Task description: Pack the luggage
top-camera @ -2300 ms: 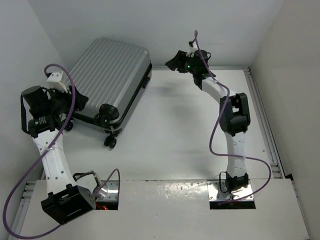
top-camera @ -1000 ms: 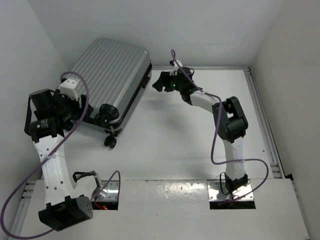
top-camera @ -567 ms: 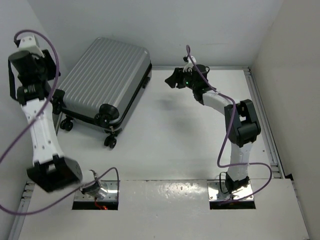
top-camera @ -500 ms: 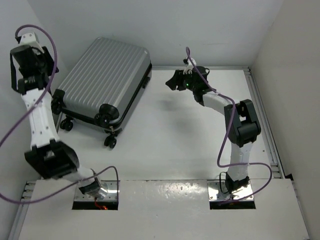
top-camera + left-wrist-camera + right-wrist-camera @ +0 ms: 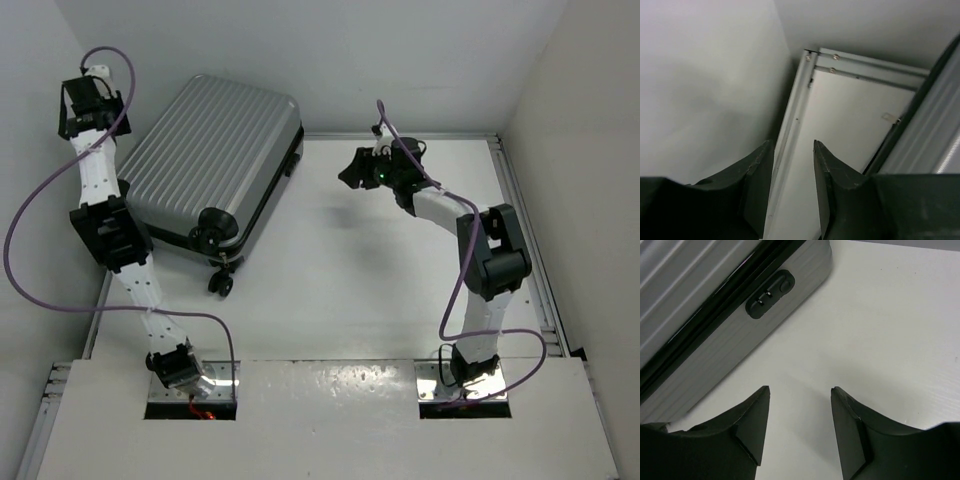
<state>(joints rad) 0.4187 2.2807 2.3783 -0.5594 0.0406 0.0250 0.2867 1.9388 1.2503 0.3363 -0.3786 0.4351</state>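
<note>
Hovering part-open and empty, the left gripper (image 5: 791, 150) hangs beside the far-left edge of the luggage (image 5: 210, 160), while the right gripper (image 5: 800, 392), likewise parted and holding nothing, faces its lock (image 5: 769, 294) side from nearby. The closed, ribbed silver case lies flat at the table's (image 5: 380, 270) far left, long axis diagonal, wheels (image 5: 218, 284) toward the arm bases. Its hard shell looks rigid, slick and probably heavy; the seam by the lock seems the likeliest purchase

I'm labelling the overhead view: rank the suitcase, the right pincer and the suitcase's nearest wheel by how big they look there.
1. suitcase
2. right pincer
3. nearest wheel
The pincer may sit nearer the camera, so second versus third is unsure.
</note>
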